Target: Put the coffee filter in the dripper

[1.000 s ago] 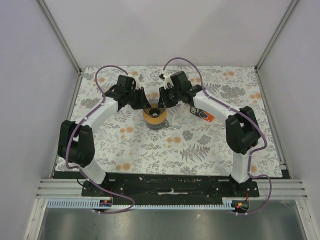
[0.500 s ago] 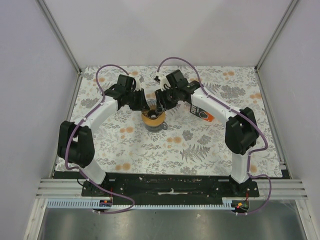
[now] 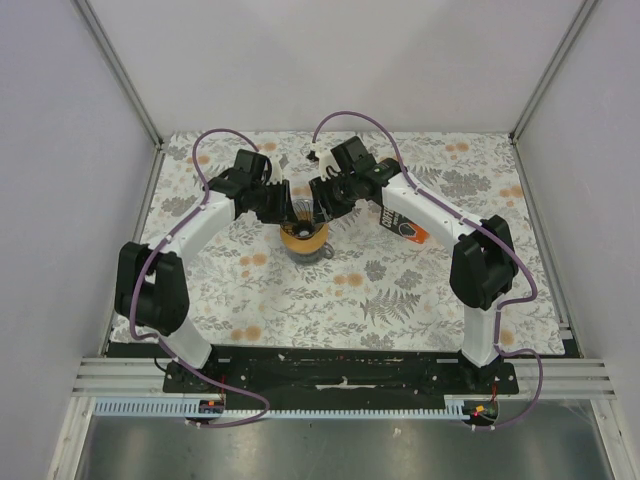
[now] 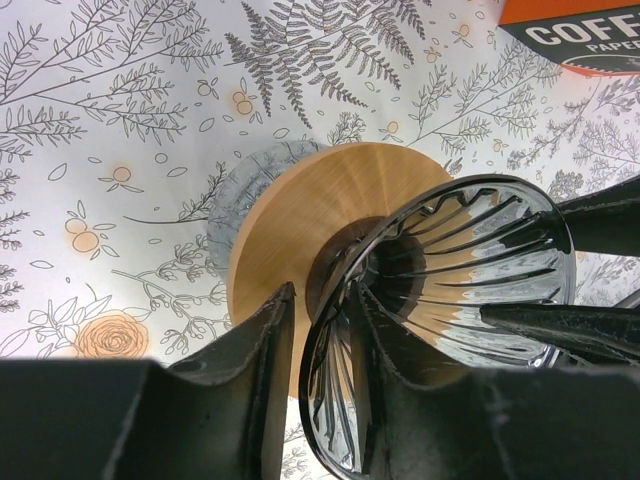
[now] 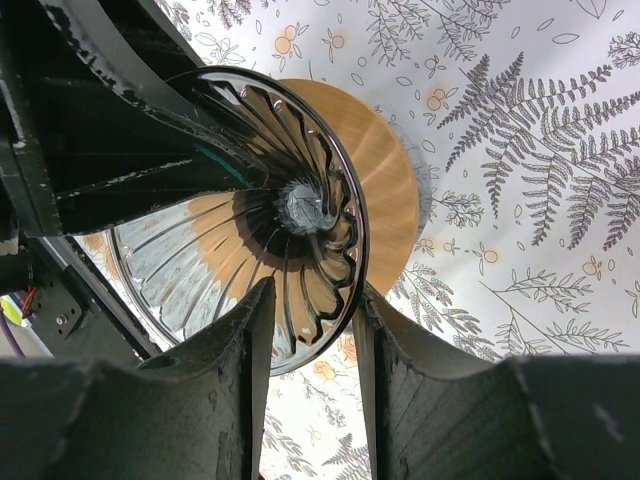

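Two grippers met over the dripper [image 3: 304, 238], a round funnel of clear ribbed glass in a flat tan wooden collar. In the top view it stood a little toward 9 o'clock of the middle of the floral-patterned table [image 3: 400, 290]. The left gripper [image 3: 288, 208] sat at its 10 o'clock and the right gripper [image 3: 322, 205] at its 1 o'clock. The coffee filter, a thin white paper cone, could not be made out there.

From the left wrist, the left gripper [image 4: 320, 290] straddled the dripper's [image 4: 460, 250] glass wall at 7 o'clock of the rim. Its jaws were narrow, one finger outside and one inside, and I could not tell whether they pinched. The cone was bare: the ribs showed clean through, with no paper. At 9 o'clock, below the collar, showed the edge of a clear glass cup [image 4: 232, 195], its contents hidden. An orange printed paper packet [image 4: 575, 40] lay at 1 o'clock.

From the right wrist, the right gripper [image 5: 312, 290] bracketed the rim at 5 o'clock, jaws narrow, grip likewise uncertain. The dripper [image 5: 385, 170] held nothing here either.

Such glass would likely be stiff, slick and brittle, so a light hold at the rim would suit it. The coffee filter was in no view. Paper that thin should be nearly weightless, limp and quick to crease, and best taken by its upper edge or seam.
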Robot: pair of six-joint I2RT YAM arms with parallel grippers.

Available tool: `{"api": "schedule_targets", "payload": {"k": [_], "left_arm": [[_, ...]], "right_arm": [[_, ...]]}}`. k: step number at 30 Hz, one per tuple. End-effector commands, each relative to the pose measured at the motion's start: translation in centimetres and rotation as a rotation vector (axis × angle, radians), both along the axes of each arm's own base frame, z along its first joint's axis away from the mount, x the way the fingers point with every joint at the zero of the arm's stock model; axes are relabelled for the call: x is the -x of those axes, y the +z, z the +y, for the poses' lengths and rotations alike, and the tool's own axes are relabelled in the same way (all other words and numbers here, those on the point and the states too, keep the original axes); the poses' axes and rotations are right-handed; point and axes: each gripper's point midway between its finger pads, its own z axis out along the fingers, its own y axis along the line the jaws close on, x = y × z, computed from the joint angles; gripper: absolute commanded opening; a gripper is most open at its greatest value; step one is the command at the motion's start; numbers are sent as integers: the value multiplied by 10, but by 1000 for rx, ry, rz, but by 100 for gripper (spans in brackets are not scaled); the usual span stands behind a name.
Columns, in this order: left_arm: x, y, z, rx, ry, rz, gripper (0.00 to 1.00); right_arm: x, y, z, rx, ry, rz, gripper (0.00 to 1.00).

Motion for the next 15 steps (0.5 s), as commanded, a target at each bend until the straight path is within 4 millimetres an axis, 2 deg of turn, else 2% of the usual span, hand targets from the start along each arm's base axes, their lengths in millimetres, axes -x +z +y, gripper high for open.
{"api": "schedule_targets", "payload": {"k": [1, 4, 8, 11, 15], "left_arm": [[-8, 42, -2, 20, -55, -137, 38], [-10, 48, -1, 13, -61, -163, 46], [-11, 53, 0, 4, -65, -171, 50], [-13, 60, 2, -6, -69, -196, 53], [-17, 77, 7, -13, -69, -251, 61]], "right_arm": [[-2, 24, 4, -32, 16, -55, 44], [-5, 30, 2, -25, 11, -76, 47], [-7, 43, 0, -17, 29, -114, 56], [-5, 66, -5, -24, 53, -182, 62], [-9, 98, -26, 16, 45, -325, 73]]}}
